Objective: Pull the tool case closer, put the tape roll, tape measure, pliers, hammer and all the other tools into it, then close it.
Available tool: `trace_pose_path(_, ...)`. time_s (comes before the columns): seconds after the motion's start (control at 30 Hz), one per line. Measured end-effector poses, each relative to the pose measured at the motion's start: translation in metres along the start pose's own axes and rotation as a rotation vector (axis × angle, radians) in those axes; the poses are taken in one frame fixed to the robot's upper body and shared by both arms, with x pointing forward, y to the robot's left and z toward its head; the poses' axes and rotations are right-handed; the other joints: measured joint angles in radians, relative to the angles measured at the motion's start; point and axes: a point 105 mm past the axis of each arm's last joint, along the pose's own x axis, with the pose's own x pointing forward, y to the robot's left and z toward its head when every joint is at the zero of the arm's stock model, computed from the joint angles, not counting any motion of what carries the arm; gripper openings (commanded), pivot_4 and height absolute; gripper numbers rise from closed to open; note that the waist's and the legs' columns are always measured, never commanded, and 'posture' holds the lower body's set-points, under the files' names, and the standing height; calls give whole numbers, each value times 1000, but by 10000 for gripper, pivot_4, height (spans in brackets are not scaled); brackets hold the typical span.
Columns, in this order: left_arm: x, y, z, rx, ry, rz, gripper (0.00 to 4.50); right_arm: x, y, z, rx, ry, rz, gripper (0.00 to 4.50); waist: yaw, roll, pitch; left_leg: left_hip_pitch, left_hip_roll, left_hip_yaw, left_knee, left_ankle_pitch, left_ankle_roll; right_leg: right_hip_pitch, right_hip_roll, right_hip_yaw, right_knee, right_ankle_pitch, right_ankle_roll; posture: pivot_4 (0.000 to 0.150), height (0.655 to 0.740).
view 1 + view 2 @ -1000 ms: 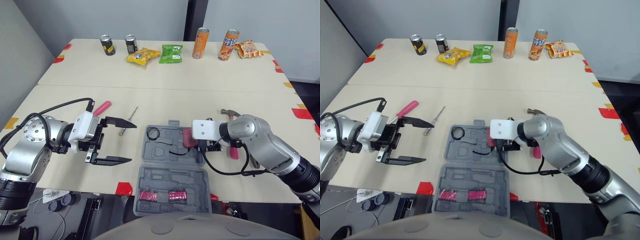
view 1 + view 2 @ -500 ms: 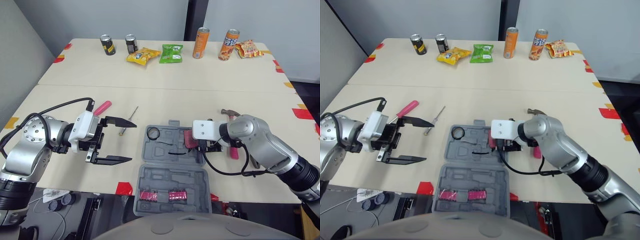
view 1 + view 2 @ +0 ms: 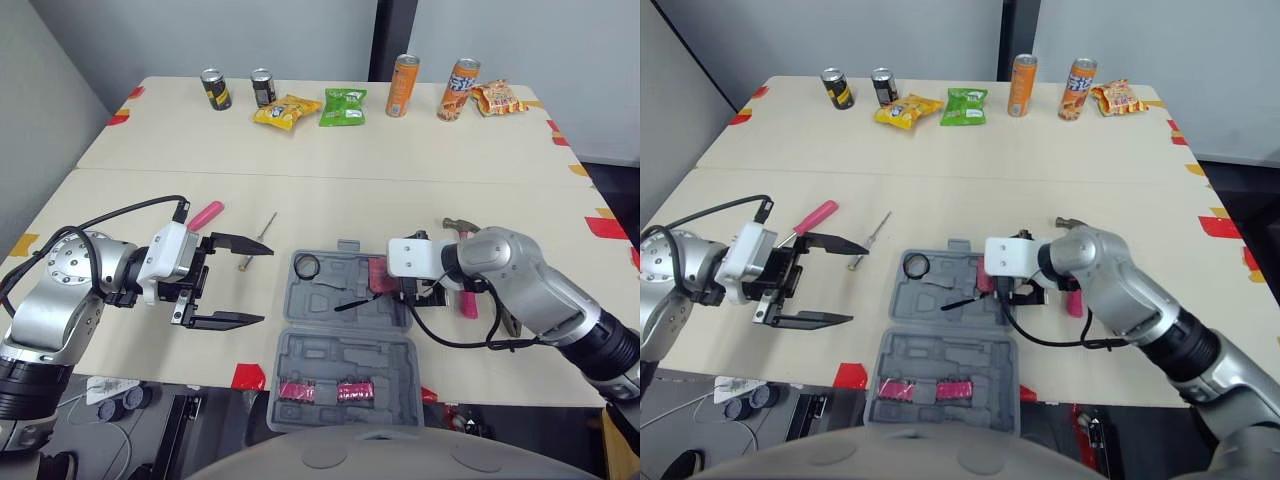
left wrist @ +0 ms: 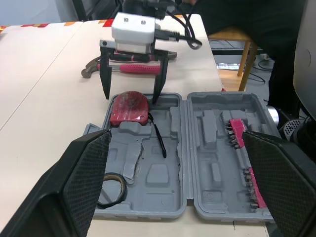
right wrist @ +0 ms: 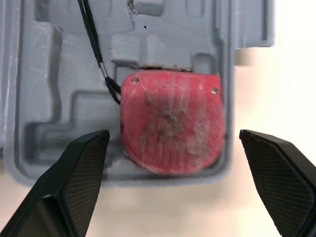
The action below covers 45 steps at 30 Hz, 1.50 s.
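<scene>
Tool case (image 4: 212, 174), grey and lying fully open, is seen in the left wrist view between the widely spread, empty fingers of the left gripper (image 4: 177, 133). In one half, one red tape measure (image 4: 129, 109) with a black cord is seated in an end recess, and one black tape roll (image 4: 109, 194) is laid at the other end. The other half carries pink bit strips (image 4: 243, 148), partly cut off by a finger. The right gripper (image 4: 130, 100) is held over the tape measure, its two fingers parted to either side of it and gripping nothing; whether the tips touch the case cannot be told. One pink-handled hammer (image 4: 133, 68) is laid on the table beside the case, partly crossed by those fingers. In the right wrist view the tape measure is shown in its recess between the wide-apart fingers (image 5: 81, 168); no writing is legible on its scuffed face. In the eye views the case is placed at the middle of the near edge of the table (image 3: 330, 180), and two bit strips are counted in its near half. To the left are laid one thin metal-shafted tool (image 3: 258, 242) and one pink handle (image 3: 205, 214), whose working end is hidden behind the left gripper. Along the far edge two dark cans (image 3: 213, 89), two orange cans (image 3: 401, 86) and three snack bags (image 3: 286, 110) are lined up; their labels cannot be read.
</scene>
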Motion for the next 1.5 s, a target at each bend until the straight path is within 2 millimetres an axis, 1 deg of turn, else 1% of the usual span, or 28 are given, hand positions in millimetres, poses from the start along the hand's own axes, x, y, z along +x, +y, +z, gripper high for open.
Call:
trace_pose_path(0.1, 0, -1, 0, -2, 0, 0, 45000, -13, 0, -1, 29, -31, -1, 44671, 2, 0, 1, 0, 0, 0, 0, 0, 0, 0, 0, 0, -1, 0, 0, 1500, 7400)
trace_pose_path(0.23, 1, -1, -1, -10, -1, 15, 45000, -31, 3, -1, 154, -178, 31, 44671, 4, -1, 1, 0, 0, 0, 0, 0, 0, 0, 0, 1, -1, 0, 0, 1500, 7400)
trace_pose_path(0.33, 1, -1, -1, -11, -3, 19, 45000, -36, -1, 15, 176, -373, 15, 36755, -1, -1, 1, 0, 0, 1, 0, 0, 0, 0, 0, 1, 0, 0, 0, 1500, 7400)
trace_pose_path(0.37, 1, -1, -1, -11, -3, 19, 45000, -36, -2, 20, 182, -450, 11, 32709, -2, 0, 1, 0, 0, 1, 0, 0, 0, -1, 1, 1, 0, 0, -1, 1500, 7400)
trace_pose_path(0.4, 1, -1, -1, -10, -3, 20, 45000, -35, -3, 23, 184, -507, 9, 29872, -2, 0, 1, 0, 0, 1, 0, 0, 0, 0, 1, 1, 0, 0, -1, 1500, 7400)
trace_pose_path(0.43, 1, -1, -1, -10, -3, 20, 45000, -35, -4, 25, 184, -542, 7, 25825, -1, 0, 1, 0, 0, 1, 0, 0, 0, 0, 1, 1, 0, 0, -1, 1500, 7400)
trace_pose_path(0.47, 1, -1, -1, -10, -3, 20, 45000, -35, -5, 25, 187, -568, 7, 22686, -1, 0, 1, 0, 0, 1, 0, 1, 1, 0, 1, 1, 0, 0, -1, 1500, 7400)
trace_pose_path(0.53, 1, -1, -1, -11, -3, 21, 45000, -35, -6, 23, 203, -596, -4, 15297, 1, 0, 1, 0, 0, 0, 0, 1, 1, 0, 1, 1, 0, 0, -1, 1500, 7400)
trace_pose_path(0.57, 1, -1, -1, -12, -3, 21, 45000, -34, -7, 20, 211, -597, -12, 13081, 3, 0, 1, 0, 0, 0, 0, 1, 1, 0, 2, 0, -1, 0, -1, 1500, 7400)
trace_pose_path(0.63, 1, 0, -1, -13, -3, 24, 45000, -31, -8, 14, 225, -608, -25, 13081, 3, 0, 1, 0, 0, 0, 0, 1, 1, 1, 3, 0, -1, 0, -1, 1500, 7400)
trace_pose_path(0.73, 1, 0, -1, -13, -3, 24, 45000, -22, -9, 10, 254, -670, -52, 13081, 1, -1, 1, 0, 0, 0, -1, 1, 1, 0, 2, 0, -1, 0, -1, 1500, 7400)
trace_pose_path(0.83, 1, 0, -1, -14, -3, 24, 45000, -16, -8, 0, 260, -689, -62, 13081, -1, 0, 1, 0, 0, 0, 0, 1, 1, 0, 2, 0, -1, 0, -1, 1500, 7400)
trace_pose_path(1.0, 1, 0, -1, -14, -4, 25, 45000, -6, 0, 1, 241, -809, -40, 13081, -4, 0, 1, 0, 0, -1, -1, 1, 1, 0, 1, -1, 0, 0, -1, 1500, 7400)
trace_pose_path(1.13, -2, 1, 0, -12, -5, 38, 45000, 7, 5, -13, 262, -822, -29, 13081, -4, -1, 1, 0, -1, -1, 0, 1, 1, 1, 1, -1, 0, 0, -1, 1500, 7400)
trace_pose_path(1.33, -2, 0, 2, -14, -8, 37, 45000, 24, 1, -19, 253, -818, -29, 13081, -5, 0, 1, 0, -1, -1, 0, 1, 2, 1, 2, -1, 0, 1, -1, 1500, 7400)
trace_pose_path(1.5, -3, -1, 4, -9, -11, 44, 45000, 32, 3, -33, 276, -794, -28, 13081, 0, -1, 1, 0, -1, -1, 0, 1, 2, 2, 2, -2, -1, 1, -1, 1500, 7400)
